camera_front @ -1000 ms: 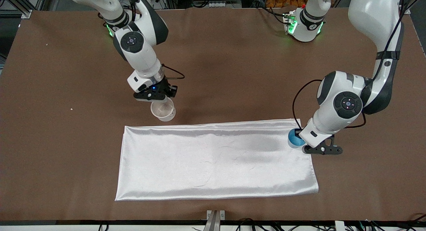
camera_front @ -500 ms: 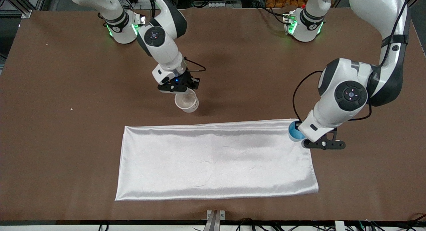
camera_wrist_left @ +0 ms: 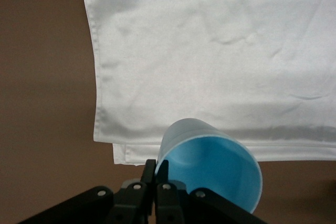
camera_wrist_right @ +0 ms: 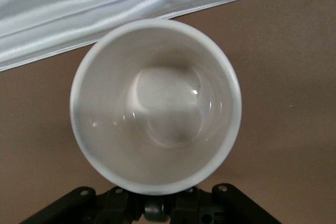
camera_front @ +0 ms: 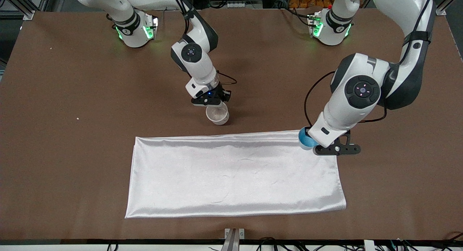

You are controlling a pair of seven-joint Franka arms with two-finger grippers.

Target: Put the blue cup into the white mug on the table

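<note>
Carrying both vessels at once, we have the left gripper (camera_front: 314,147) pinching the wall of the blue cup (camera_front: 304,139), its fingers (camera_wrist_left: 155,179) pressed tight on the rim in the left wrist view. In the front view that cup hangs right of centre, over the corner of the white cloth (camera_front: 235,175) at the left arm's end. The right gripper (camera_front: 215,105) sits just above centre in the front view, clamped on the white mug (camera_front: 217,115). From the right wrist view its fingers (camera_wrist_right: 152,208) grip the mug at the rim, the cream inside facing the camera and empty. Whether the mug's base touches the brown surface (camera_front: 72,135) or hangs just above it, we cannot tell. It sits just above the cloth's upper edge in the front view.

Cup and mug are well apart, so the job now is bringing them together. We want the mug held upright and steady. The blue cup looks tilted in its grip, so we would level it over the mug's mouth first. It is only slightly narrower than the mug, so we centre it carefully before lowering. A rim catching on a rim is the likely snag, so go slowly and let go only once it is seated.
</note>
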